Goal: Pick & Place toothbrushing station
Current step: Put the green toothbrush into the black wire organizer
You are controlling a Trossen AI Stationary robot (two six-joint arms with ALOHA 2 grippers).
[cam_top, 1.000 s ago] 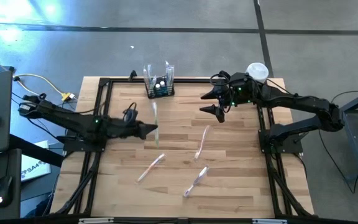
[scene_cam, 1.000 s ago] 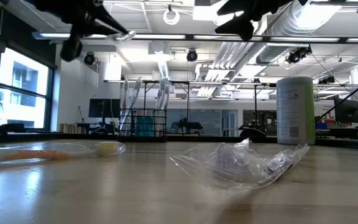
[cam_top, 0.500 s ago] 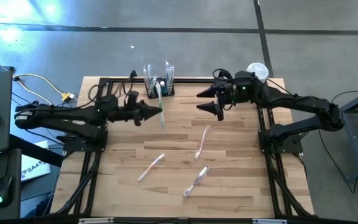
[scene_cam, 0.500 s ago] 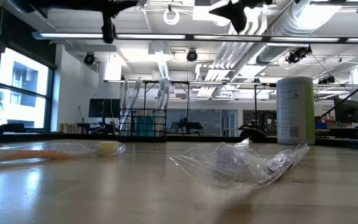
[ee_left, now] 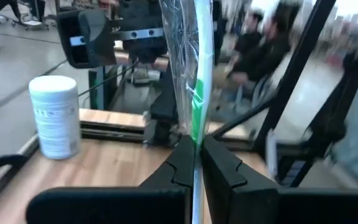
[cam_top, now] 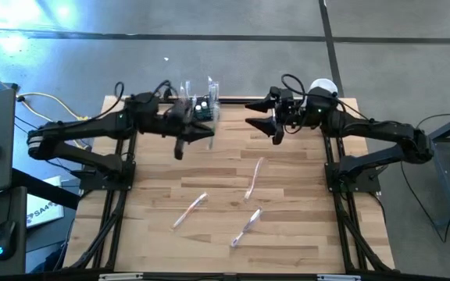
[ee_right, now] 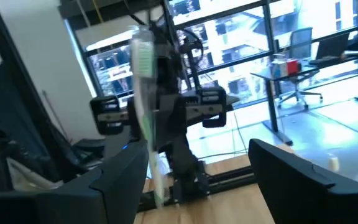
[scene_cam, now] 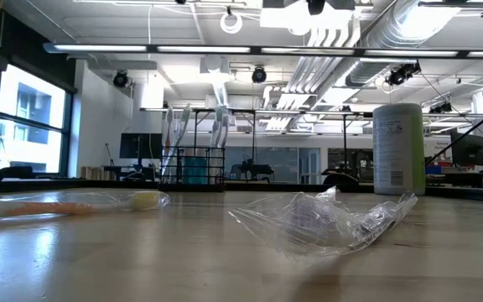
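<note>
The toothbrushing station [cam_top: 200, 109], a small black rack, stands at the table's far edge; it also shows in the low view [scene_cam: 193, 164]. My left gripper [cam_top: 208, 133] hovers just near of the station, shut on a green toothbrush in a clear wrapper [ee_left: 197, 68]. My right gripper [cam_top: 252, 114] hangs open in the air to the station's right and touches nothing. In the right wrist view its fingers [ee_right: 120, 177] frame the left arm and its toothbrush [ee_right: 143, 81]. My left gripper pinches the wrapped toothbrush between its two fingers, on the handle [ee_left: 195, 134] below the green part. The fingers lie level, come from the table's left and cross the brush. The brush stands upright above them, lifted clear of the table.
Three more wrapped toothbrushes lie on the wood: one at mid-table [cam_top: 253, 178], two nearer the front [cam_top: 189, 210] [cam_top: 245, 226]. A tall white cylinder [cam_top: 323, 88] stands at the far right corner. A black frame [cam_top: 131, 156] borders the table.
My left gripper has risen and swung toward the far edge, up to the station, still shut on the toothbrush. It has rolled, so the brush has turned from lying level to upright. My right gripper has tipped upward and risen a little, staying open.
</note>
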